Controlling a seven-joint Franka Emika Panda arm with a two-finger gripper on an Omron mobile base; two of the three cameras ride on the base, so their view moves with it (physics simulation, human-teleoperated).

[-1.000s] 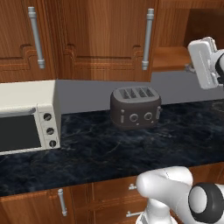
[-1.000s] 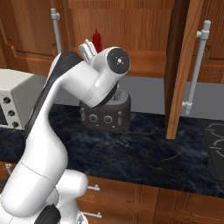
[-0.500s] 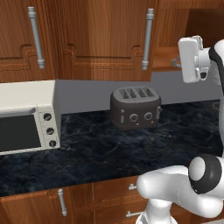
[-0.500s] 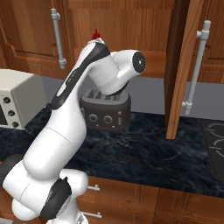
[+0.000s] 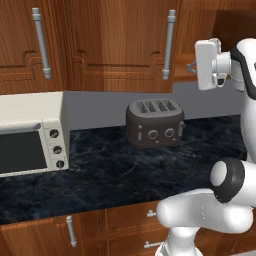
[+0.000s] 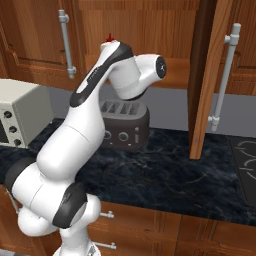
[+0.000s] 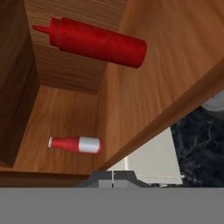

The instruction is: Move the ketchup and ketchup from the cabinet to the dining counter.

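Currently gripper [image 7: 113, 177] is closed and empty at hand view's bottom centre. All-red ketchup [image 7: 97, 42] lies upper centre inside the cabinet [image 7: 144, 87], long axis running left-right; pale-banded ketchup [image 7: 75, 144] sits lower left, nearer the fingertips.

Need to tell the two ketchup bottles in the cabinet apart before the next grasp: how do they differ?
In the hand view, the all-red ketchup bottle looks larger and nearer; the pale-banded ketchup bottle looks smaller and sits deeper in the cabinet. The first is red throughout with a long pointed nozzle; the second has a pale band and pale tip. Both are red bottles standing on the same shelf, apart, neither held.
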